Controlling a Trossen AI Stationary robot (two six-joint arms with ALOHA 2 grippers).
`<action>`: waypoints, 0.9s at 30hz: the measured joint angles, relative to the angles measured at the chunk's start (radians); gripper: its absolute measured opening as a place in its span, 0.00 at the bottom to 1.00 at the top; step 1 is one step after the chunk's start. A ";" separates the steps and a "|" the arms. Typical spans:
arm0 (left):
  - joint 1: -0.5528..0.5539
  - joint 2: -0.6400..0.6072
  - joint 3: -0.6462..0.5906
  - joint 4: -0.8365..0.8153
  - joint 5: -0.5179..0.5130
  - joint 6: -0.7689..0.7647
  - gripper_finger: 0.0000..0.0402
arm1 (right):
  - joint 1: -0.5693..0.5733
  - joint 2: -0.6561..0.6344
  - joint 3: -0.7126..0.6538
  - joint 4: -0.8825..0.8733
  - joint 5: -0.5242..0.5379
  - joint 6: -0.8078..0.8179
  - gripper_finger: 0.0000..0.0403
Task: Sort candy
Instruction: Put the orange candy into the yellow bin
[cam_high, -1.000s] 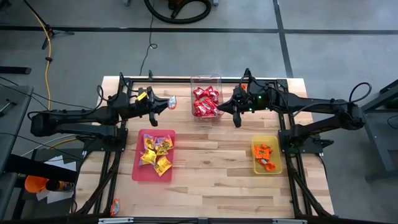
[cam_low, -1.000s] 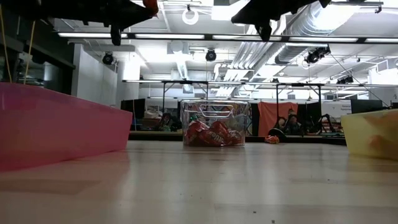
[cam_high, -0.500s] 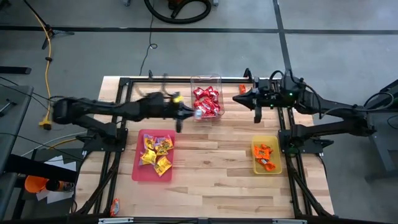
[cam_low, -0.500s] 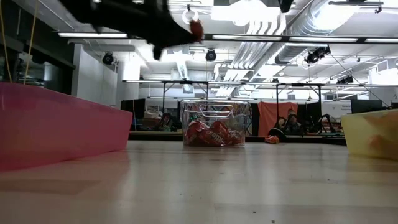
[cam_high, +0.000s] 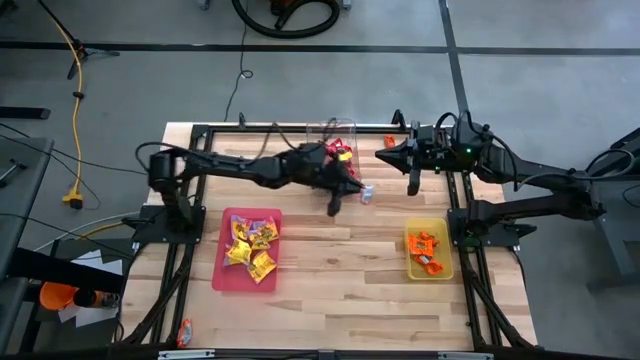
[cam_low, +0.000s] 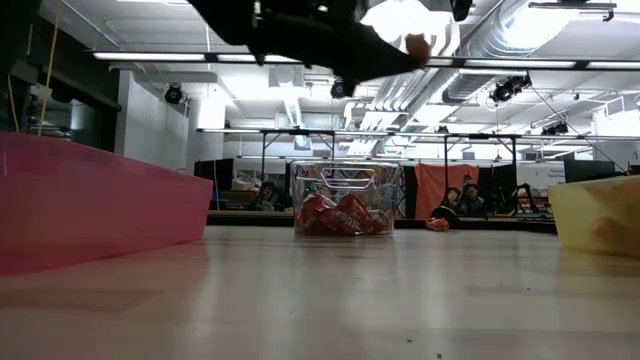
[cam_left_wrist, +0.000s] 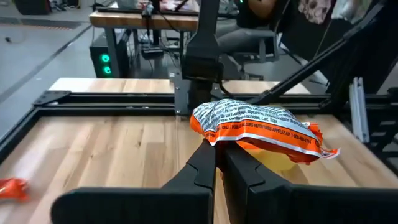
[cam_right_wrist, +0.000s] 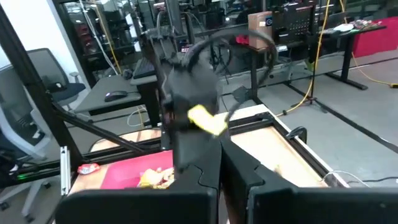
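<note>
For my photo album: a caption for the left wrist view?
Left claw shut on an orange candy packet above the wooden table.

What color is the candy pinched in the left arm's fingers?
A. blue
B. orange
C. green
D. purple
B: in the left wrist view, the left gripper is shut on an orange candy packet with a white printed back, held above the wooden table.
</note>
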 joint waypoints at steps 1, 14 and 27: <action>-0.006 0.027 0.023 0.001 0.000 0.005 0.00 | 0.000 0.000 0.000 0.000 0.005 -0.001 0.00; -0.115 0.378 0.230 0.246 -0.010 0.004 0.00 | 0.000 0.000 0.000 0.022 0.031 -0.001 0.00; -0.125 0.484 0.401 0.096 0.006 -0.100 0.00 | 0.000 0.000 0.000 0.050 0.037 0.015 0.00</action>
